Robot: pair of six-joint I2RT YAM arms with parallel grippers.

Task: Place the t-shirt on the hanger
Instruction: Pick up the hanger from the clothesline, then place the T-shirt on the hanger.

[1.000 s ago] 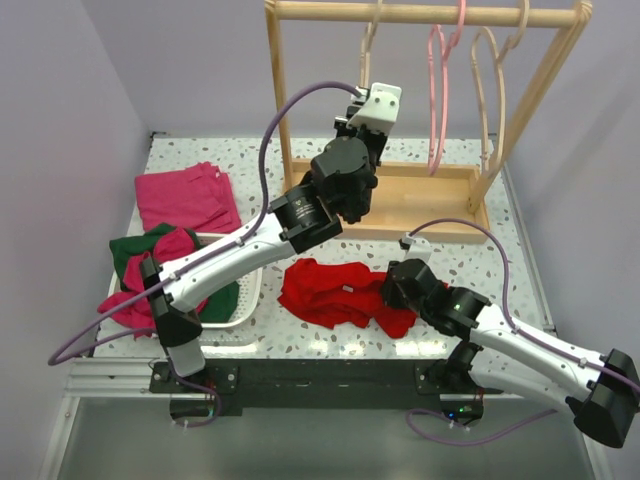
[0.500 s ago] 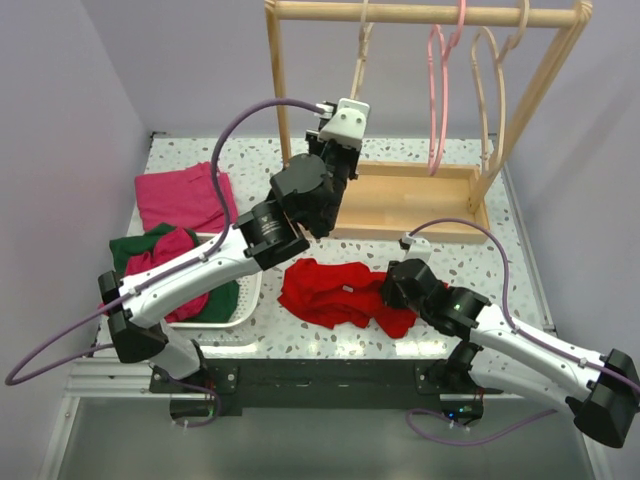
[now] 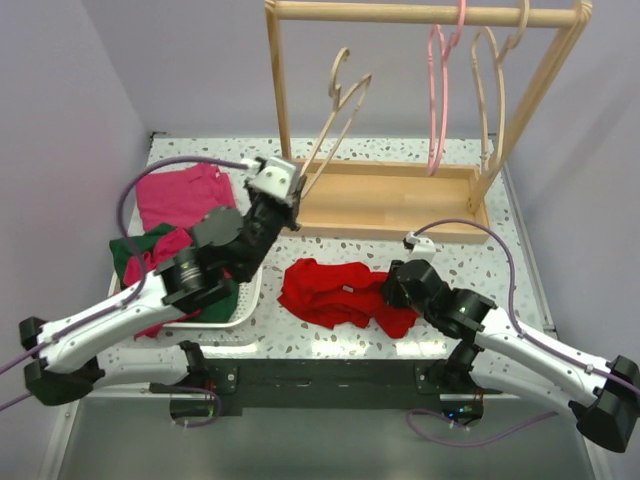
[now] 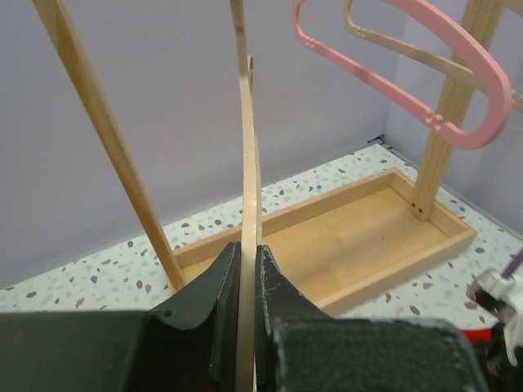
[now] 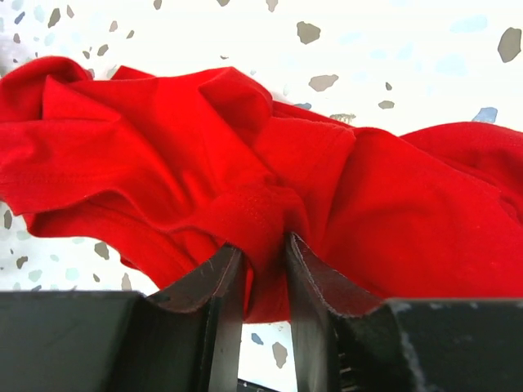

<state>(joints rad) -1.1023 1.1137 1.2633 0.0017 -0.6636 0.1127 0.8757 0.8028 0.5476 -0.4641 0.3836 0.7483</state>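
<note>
Left fingers (image 4: 216,302) clamp the hanger (image 4: 248,163), hook uppermost, leaning right; right fingers (image 5: 216,302) pinch the t-shirt (image 5: 163,147)

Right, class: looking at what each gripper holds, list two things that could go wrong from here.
1. The left gripper pinches the hanger only near its low end, the rest leaning out high; it may swivel or slip.
2. The right gripper holds a bunched fold of the t-shirt, not an edge; lifting may raise a wad with no opening for the hanger.
</note>
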